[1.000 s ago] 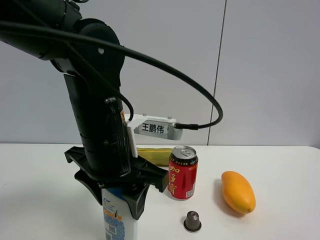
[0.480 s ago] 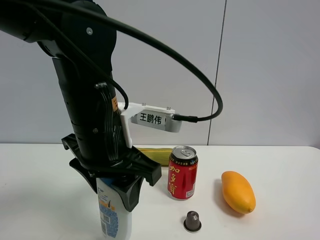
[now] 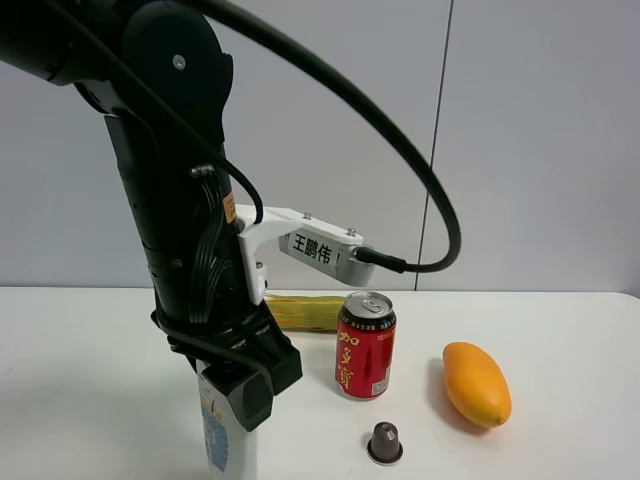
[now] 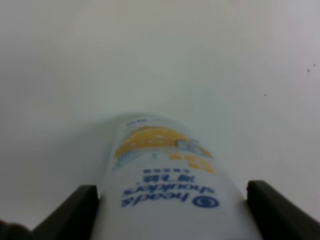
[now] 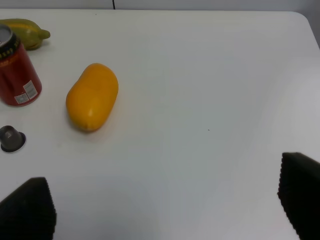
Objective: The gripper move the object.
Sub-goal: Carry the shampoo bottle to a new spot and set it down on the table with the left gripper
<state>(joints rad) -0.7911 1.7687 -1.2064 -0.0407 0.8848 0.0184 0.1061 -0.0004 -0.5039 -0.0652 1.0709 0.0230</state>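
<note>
The white shampoo bottle (image 3: 222,440) with a blue-orange label is held up off the table at the front left. Its cap is hidden inside the claw and its base is cut off by the frame edge. My left gripper (image 3: 238,385), a big black claw on a thick black arm with a white tag (image 3: 318,250), is shut on the bottle's upper part. In the left wrist view the bottle (image 4: 165,190) fills the gap between the two black fingers (image 4: 70,212). My right gripper (image 5: 165,210) is open and empty over bare table.
A red drink can (image 3: 365,345) stands right of the bottle, with a yellow-green fruit (image 3: 305,312) behind it. A small dark capsule (image 3: 385,442) sits in front of the can. A mango (image 3: 476,383) lies further right.
The left arm has shifted left and turned its wrist, carrying the bottle a little to the left. The can, capsule and mango have not moved.
</note>
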